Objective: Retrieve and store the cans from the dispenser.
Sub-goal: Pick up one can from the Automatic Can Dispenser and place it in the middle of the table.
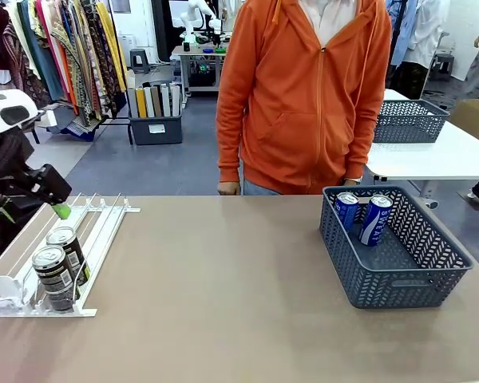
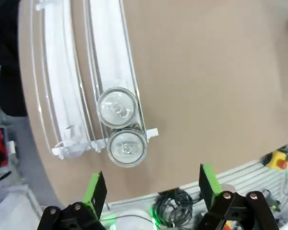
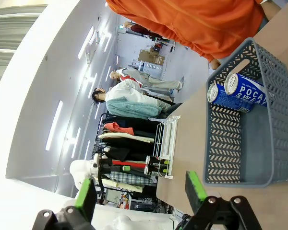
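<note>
Risk: dark cans (image 2: 122, 125) crowded at the dispenser (image 2: 105, 48) front
Left gripper (image 2: 151, 184) hangs wide open, empty, above them; they stand close together, so closing on one could tip its neighbour. The blue cans (image 1: 367, 217) sit in the basket (image 1: 391, 279); right gripper (image 3: 140, 191) open, empty

Left arm (image 1: 6, 112) enters at 9 o'clock in front view. Left hand (image 2: 151, 188) points down, fingers spread wide, holding nothing. Right hand (image 3: 139, 189) likewise spread, holding nothing, wrist rolled sideways.
</note>
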`<control>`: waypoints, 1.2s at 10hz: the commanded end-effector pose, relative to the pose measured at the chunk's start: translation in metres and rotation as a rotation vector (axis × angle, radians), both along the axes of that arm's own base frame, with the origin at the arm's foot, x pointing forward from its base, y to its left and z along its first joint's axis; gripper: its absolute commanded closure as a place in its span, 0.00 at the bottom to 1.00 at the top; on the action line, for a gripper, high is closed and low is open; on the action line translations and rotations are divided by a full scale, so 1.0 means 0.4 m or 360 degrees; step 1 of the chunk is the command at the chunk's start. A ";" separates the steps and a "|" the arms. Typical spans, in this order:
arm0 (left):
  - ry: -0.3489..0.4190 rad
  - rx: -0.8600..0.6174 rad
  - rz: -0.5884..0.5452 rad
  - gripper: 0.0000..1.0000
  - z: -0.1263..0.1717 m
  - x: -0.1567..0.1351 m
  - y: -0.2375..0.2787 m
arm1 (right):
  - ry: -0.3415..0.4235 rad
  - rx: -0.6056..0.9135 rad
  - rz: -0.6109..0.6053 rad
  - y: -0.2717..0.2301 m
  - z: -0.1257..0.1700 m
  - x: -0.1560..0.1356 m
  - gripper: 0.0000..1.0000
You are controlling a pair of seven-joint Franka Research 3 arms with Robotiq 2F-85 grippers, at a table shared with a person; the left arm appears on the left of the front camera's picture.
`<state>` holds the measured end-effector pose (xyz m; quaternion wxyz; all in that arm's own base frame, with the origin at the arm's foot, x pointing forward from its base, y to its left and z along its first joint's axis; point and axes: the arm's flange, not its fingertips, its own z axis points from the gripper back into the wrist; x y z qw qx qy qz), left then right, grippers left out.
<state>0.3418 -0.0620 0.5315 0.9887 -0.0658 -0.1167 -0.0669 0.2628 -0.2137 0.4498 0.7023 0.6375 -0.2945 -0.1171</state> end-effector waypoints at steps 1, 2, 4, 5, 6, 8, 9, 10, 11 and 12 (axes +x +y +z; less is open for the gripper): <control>0.0059 -0.0025 -0.0092 0.00 0.033 -0.017 0.025 | -0.0021 0.0028 -0.0015 0.001 0.012 0.006 0.00; 0.0059 -0.0025 -0.0092 0.00 0.033 -0.017 0.025 | -0.0021 0.0028 -0.0015 0.001 0.012 0.006 0.00; 0.0039 -0.0032 -0.0053 0.00 0.015 -0.011 0.009 | -0.0021 0.0028 -0.0015 0.001 0.012 0.006 0.00; 0.0044 0.0089 0.0094 0.00 -0.021 0.002 0.021 | -0.0021 0.0028 -0.0015 0.001 0.012 0.006 0.00; 0.0022 0.0126 0.0198 0.00 -0.050 0.006 0.036 | -0.0021 0.0028 -0.0015 0.001 0.012 0.006 0.00; 0.0078 0.0105 0.0270 0.00 -0.111 0.009 0.060 | -0.0021 0.0028 -0.0015 0.001 0.012 0.006 0.00; 0.0153 0.0063 0.0274 0.00 -0.144 0.012 0.065 | -0.0021 0.0028 -0.0015 0.001 0.012 0.006 0.00; 0.0199 0.0068 0.0249 0.00 -0.176 0.022 0.061 | -0.0021 0.0028 -0.0015 0.001 0.012 0.006 0.00; 0.0244 0.0029 0.0226 0.00 -0.201 0.031 0.053 | -0.0021 0.0028 -0.0015 0.001 0.012 0.006 0.00; 0.0244 0.0005 0.0210 0.00 -0.226 0.039 0.041 | -0.0021 0.0028 -0.0015 0.001 0.012 0.006 0.00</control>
